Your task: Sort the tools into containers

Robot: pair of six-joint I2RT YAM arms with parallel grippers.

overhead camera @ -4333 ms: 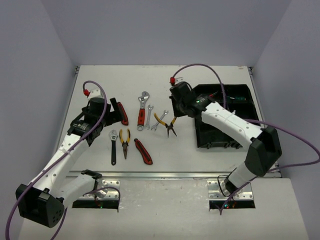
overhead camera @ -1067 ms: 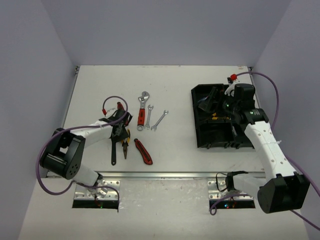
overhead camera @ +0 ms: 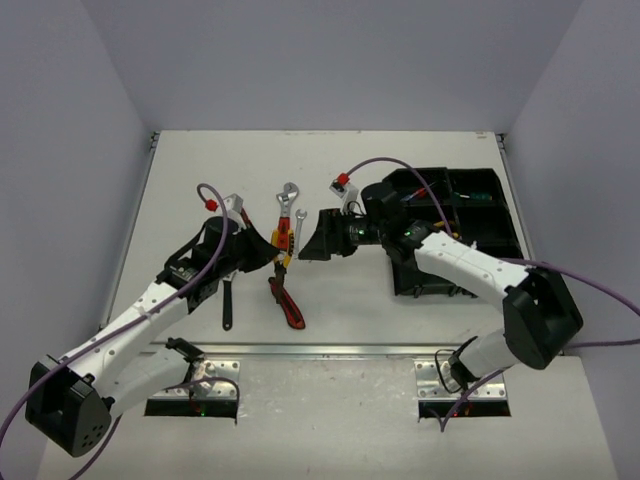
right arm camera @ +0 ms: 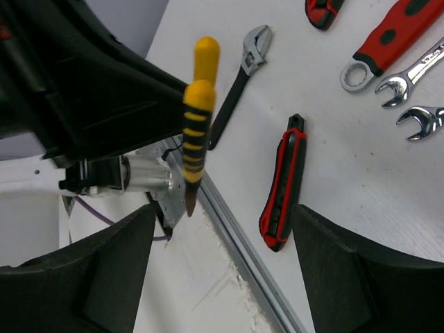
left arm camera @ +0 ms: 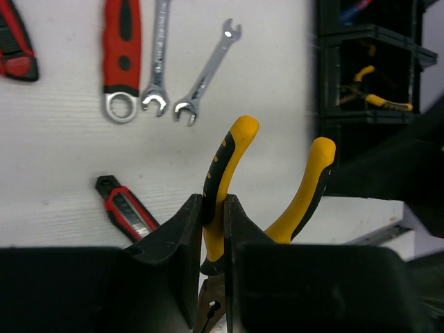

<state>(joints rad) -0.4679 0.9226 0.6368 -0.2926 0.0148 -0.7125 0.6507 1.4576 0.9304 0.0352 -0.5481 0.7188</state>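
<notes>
My left gripper is shut on one handle of the yellow-handled pliers and holds them off the table; the wrist view shows the handle pinched between the fingers and the other handle free. My right gripper is open just to the right of them, facing them. Its wrist view has the pliers hanging ahead of its spread fingers. The black tray is at the right, with another pair of yellow pliers in one compartment.
On the table lie a red-handled wrench, a silver wrench, a second silver wrench, a red utility knife and a black-handled adjustable wrench. Another red knife lies further left.
My left gripper has lifted the yellow pliers off the table and carried them right. My right arm has swung from over the tray to the middle, facing the pliers.
</notes>
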